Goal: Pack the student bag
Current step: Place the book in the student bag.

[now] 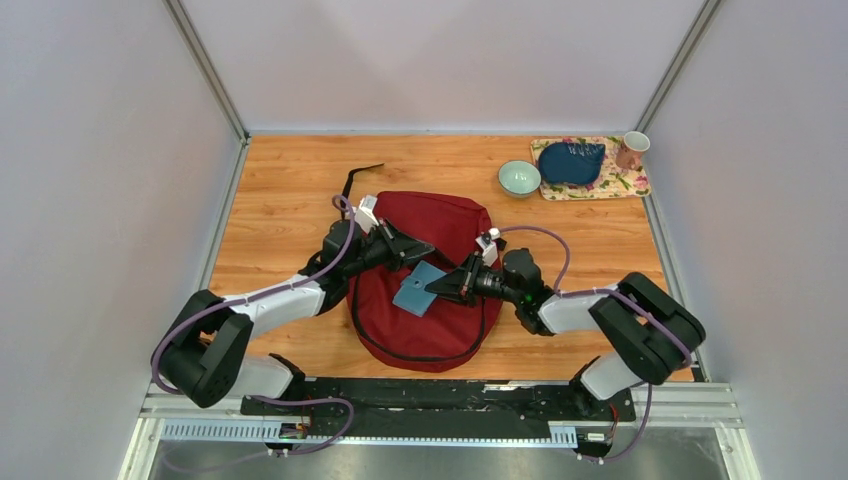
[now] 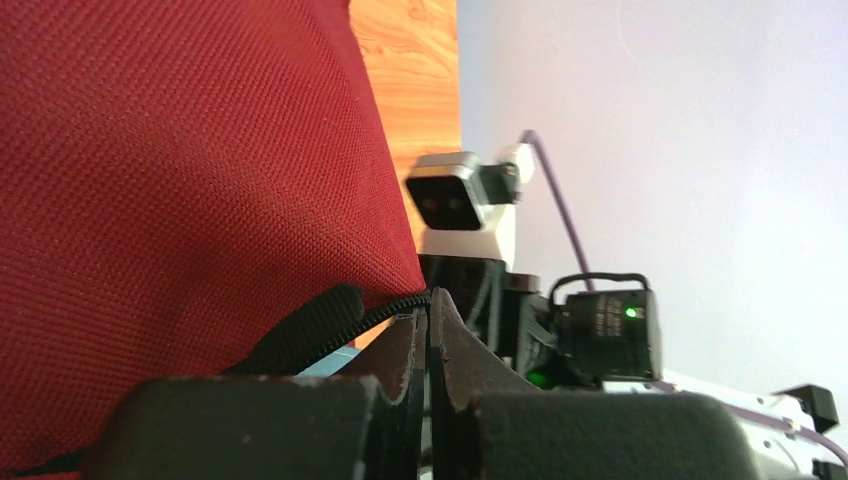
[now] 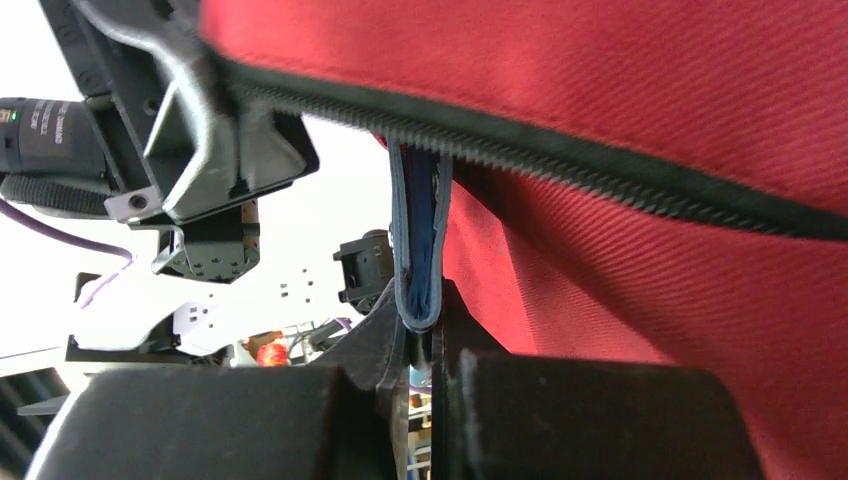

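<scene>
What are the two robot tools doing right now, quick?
Left tool: closed, pinching the zipper edge of the dark red fabric backpack.
Right tool: closed on the small blue square wallet.

The student bag (image 1: 440,215) filled the middle of the surface (image 1: 280,200), and the left pincer (image 1: 428,251) and right pincer (image 1: 434,290) stood close over it, a blue wallet (image 1: 415,291) pinched in the right one, leaving little gap between. Bare wood lay open to the bag's left; a bowl (image 1: 519,178), mat (image 1: 626,185) and mug (image 1: 631,150) crowded the far right corner.
</scene>
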Action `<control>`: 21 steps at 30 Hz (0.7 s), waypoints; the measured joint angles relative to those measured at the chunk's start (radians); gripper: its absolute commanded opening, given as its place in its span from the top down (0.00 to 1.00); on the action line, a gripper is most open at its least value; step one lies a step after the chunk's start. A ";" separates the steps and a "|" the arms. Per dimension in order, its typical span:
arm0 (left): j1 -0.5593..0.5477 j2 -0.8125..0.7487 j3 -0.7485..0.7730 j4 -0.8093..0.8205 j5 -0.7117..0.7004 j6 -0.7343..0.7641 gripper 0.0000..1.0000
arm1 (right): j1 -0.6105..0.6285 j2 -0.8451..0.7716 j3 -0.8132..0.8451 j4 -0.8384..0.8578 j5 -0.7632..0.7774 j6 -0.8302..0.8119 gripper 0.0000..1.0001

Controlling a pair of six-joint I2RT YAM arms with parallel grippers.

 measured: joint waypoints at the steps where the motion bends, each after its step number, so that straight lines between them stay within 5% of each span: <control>1: 0.000 0.000 0.000 0.010 0.007 -0.006 1.00 | 0.002 0.031 0.000 0.036 -0.002 0.018 1.00; 9: 0.001 -0.009 -0.002 0.020 0.020 -0.013 1.00 | 0.001 0.214 -0.010 0.310 0.024 0.129 1.00; 21: -0.001 -0.101 -0.056 -0.001 -0.001 -0.019 1.00 | -0.090 0.207 -0.068 0.440 0.163 0.166 1.00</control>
